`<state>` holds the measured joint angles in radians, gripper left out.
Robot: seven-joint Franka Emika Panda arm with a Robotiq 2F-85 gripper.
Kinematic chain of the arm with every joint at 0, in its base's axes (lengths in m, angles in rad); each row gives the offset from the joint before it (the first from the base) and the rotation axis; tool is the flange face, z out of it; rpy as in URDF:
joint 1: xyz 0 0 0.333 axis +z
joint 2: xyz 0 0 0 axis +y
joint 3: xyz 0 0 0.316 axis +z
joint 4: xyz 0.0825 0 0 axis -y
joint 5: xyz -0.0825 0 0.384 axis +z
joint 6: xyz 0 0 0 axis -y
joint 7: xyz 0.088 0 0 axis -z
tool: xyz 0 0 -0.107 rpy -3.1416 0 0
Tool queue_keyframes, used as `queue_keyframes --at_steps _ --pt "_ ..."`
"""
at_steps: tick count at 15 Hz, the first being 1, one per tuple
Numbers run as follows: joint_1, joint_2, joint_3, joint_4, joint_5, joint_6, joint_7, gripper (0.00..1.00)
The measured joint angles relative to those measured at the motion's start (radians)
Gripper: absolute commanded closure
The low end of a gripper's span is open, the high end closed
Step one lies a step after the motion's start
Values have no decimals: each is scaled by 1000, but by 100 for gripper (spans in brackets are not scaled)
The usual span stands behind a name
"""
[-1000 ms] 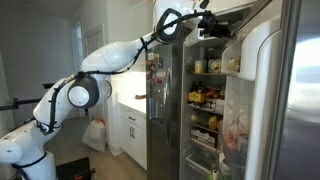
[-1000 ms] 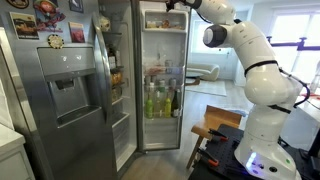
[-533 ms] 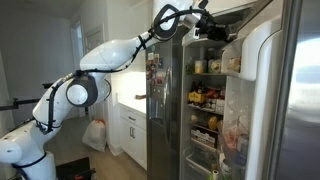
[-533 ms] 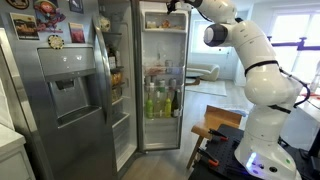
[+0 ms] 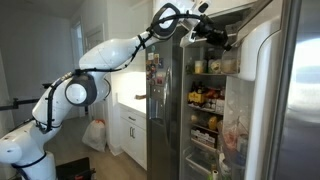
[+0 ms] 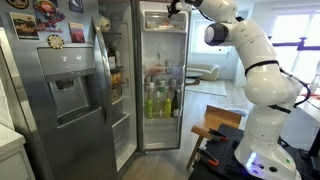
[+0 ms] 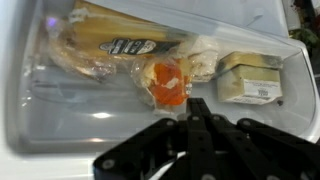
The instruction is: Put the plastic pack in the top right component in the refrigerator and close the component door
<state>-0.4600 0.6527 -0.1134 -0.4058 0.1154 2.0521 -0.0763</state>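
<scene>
In the wrist view a small clear plastic pack (image 7: 165, 82) with orange contents lies inside a white compartment (image 7: 40, 135). My gripper (image 7: 197, 108) is shut just below the pack, its black fingertips pressed together with nothing between them. The compartment door cannot be made out. In both exterior views the arm reaches to the top of the open refrigerator (image 5: 168, 120) (image 6: 60, 90), with the gripper (image 5: 214, 31) (image 6: 172, 8) at the upper bin of the open door (image 5: 255, 70).
Beside the pack lie a large bag of yellowish food (image 7: 105, 45) and a white boxed block (image 7: 250, 78). Lit shelves of bottles and jars (image 6: 160, 100) fill the fridge. White cabinets (image 5: 130, 125) and a white bag (image 5: 95, 135) stand beyond.
The gripper has shifted slightly at the top door bin and stays shut.
</scene>
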Motion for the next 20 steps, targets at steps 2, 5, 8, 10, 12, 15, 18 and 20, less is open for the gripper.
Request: queue_keyframes --at_steps 2,5,8,10,12,15,18,20 --pt "0 -4 -1 -7 0 -4 7 100" --pt "1 -10 -1 -5 -1 -105 10 100" --pt "4 -27 6 7 0 -255 10 100" --pt "11 -56 16 1 3 -345 10 100" --pt "17 -88 32 1 9 -441 6 100" --pt "26 -123 63 15 16 -599 0 100" --pt "30 -154 97 12 35 -726 -26 100" --pt "31 -170 118 11 51 -816 -50 100"
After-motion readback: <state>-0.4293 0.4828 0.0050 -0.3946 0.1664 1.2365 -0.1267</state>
